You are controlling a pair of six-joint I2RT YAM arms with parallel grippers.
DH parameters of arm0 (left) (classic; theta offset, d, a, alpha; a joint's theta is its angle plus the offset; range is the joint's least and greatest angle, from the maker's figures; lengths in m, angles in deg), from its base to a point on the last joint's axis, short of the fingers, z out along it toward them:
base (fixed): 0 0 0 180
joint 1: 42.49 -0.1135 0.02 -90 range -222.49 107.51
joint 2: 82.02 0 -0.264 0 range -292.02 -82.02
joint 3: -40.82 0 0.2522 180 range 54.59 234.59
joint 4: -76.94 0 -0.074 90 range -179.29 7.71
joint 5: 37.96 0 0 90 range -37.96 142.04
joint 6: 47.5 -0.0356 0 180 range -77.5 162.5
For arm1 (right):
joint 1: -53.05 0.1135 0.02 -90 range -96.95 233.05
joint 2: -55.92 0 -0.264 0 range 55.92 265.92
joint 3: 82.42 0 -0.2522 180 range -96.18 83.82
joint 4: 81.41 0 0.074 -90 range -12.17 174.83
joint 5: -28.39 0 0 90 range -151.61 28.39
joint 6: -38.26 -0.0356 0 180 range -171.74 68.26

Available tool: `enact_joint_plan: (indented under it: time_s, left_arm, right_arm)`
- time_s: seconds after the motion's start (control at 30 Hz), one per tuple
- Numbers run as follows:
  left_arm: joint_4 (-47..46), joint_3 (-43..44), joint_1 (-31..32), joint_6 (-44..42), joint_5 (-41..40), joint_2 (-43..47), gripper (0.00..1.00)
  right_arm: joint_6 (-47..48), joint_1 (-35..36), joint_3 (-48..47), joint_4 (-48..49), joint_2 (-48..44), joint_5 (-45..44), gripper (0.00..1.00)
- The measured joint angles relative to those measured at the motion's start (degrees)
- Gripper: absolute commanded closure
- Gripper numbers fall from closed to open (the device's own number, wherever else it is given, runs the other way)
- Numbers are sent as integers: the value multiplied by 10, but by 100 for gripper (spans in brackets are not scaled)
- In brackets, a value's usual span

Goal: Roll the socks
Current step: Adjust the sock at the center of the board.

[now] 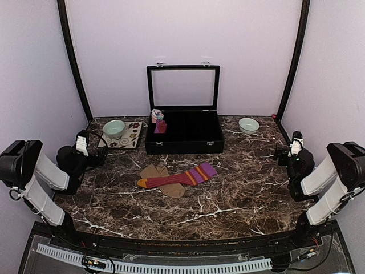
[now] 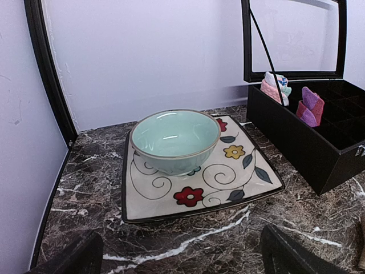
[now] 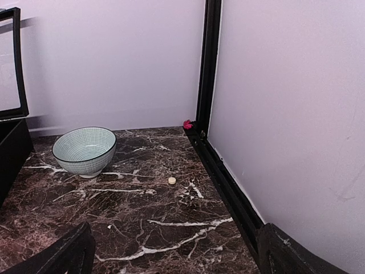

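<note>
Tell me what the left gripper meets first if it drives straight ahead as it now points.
Likely the near edge of the floral plate, or, if the left gripper rides higher than it seems, the green bowl on it. Height is unclear.

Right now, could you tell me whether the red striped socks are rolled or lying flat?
Flat: the red striped socks lie stretched out across the tan socks.

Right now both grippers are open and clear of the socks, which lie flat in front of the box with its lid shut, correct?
Not quite: the lid stands open, upright at the back of the box, as the top view shows. The rest holds: the socks lie flat in front of it, and the left gripper and right gripper are open, away from them.
</note>
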Motion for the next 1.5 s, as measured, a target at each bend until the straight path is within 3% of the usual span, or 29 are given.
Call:
enact_joint_plan:
  time_s: [0.37, 0.6, 0.7, 0.83, 0.93, 1.07, 1.23, 1.5]
  left_arm:
    - [0, 0, 0, 0, 0, 0, 1]
    - [11, 2, 0, 0, -1, 4, 1]
    - [115, 40, 0, -1, 0, 41, 1]
    - [309, 174, -1, -17, 16, 97, 1]
    - [456, 273, -1, -44, 57, 135, 1]
    - [618, 349, -1, -84, 137, 149, 1]
    - [814, 398, 23, -145, 221, 128, 1]
    - [958, 410, 142, -233, 246, 84, 1]
  right_arm:
    - [0, 0, 0, 0, 0, 0, 1]
    - [-20, 5, -8, -18, -17, -72, 0]
    - [-17, 22, -7, -62, -82, -97, 0]
    - [-35, 27, -33, -178, -224, -107, 0]
    - [-74, 24, -110, -314, -297, -74, 0]
    - [-170, 23, -205, -449, -327, -26, 0]
    - [-233, 49, -227, -494, -307, 111, 1]
    - [-210, 251, -294, -621, -156, 137, 15]
